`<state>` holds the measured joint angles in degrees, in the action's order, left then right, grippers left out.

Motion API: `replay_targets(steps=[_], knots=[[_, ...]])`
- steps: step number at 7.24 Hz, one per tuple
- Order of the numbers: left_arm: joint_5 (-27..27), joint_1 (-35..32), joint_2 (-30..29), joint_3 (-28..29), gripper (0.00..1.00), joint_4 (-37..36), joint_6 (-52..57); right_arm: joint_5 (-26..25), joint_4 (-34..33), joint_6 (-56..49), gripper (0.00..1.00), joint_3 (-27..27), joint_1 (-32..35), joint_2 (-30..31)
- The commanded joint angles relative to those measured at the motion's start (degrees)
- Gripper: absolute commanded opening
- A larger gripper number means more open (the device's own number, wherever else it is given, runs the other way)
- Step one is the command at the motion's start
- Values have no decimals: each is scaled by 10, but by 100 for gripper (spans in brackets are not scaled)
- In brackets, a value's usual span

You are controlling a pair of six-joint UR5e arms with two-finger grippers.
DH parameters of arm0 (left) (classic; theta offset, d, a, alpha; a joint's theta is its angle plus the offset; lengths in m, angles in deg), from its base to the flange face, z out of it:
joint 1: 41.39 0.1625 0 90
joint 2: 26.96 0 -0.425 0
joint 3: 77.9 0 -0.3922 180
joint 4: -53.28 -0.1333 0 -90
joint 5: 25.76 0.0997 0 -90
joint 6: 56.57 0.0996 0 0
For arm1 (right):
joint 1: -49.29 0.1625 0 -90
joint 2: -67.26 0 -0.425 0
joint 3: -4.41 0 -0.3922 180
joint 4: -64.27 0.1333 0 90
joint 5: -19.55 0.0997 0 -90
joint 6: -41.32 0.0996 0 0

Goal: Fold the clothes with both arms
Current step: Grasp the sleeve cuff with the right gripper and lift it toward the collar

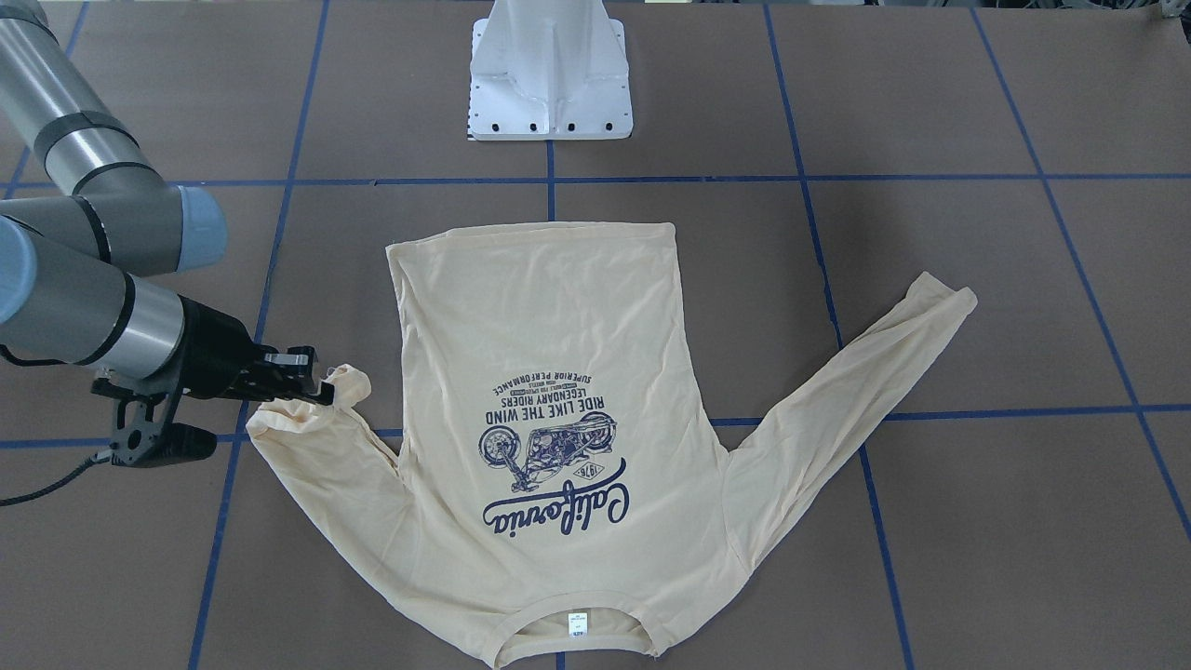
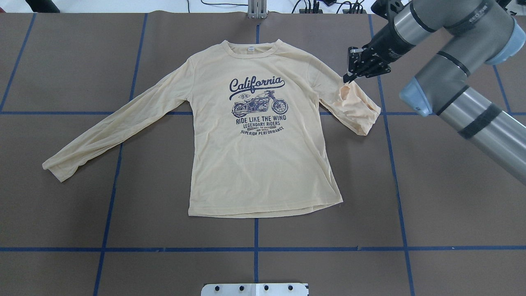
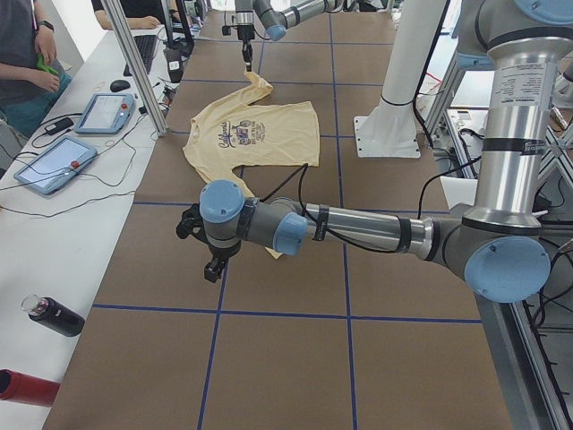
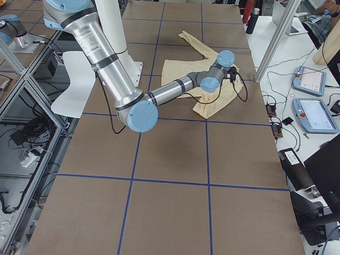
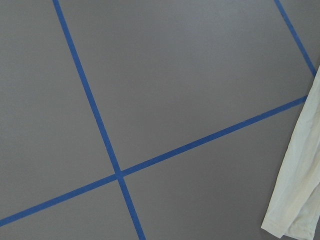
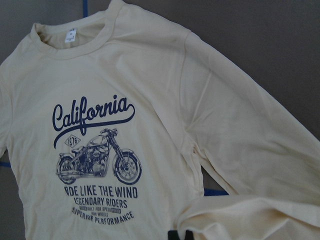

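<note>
– Between the fingers of your right gripper (image 2: pixel 348 78), what sits?
– A cuff (image 2: pixel 345 89) of the shirt (image 2: pixel 263 164), pinched tight; its body lies flat beside them. Your left gripper (image 3: pixel 213 266): open and empty.

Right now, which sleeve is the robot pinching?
The sleeve on the robot's right: the right gripper pinches its cuff and it is doubled back. The other sleeve lies stretched out flat, untouched.

Bare table (image 2: pixel 431 197) open on every side of T-shirt (image 2: pixel 263 164). Right arm (image 2: pixel 452 78) slants in over folded sleeve, right gripper (image 2: pixel 347 78) pinching cuff. White pedestal (image 2: pixel 254 289) stands apart from hem. Left arm (image 3: pixel 358 228) raised clear of spread sleeve's cuff end.
</note>
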<state>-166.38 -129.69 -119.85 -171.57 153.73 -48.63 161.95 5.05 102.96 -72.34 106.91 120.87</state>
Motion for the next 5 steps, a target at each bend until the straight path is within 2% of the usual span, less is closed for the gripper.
replay_targets(steps=[1,3,5], knots=[[0,1,-1,1,100,0,-5,-69,0,-3,0,99,-26,-115],[1,1,-2,4,100,0,-6,-133,2,-6,0,135,-55,-175],[0,0,-2,9,100,0,-5,-200,9,-6,0,200,-88,-241]])
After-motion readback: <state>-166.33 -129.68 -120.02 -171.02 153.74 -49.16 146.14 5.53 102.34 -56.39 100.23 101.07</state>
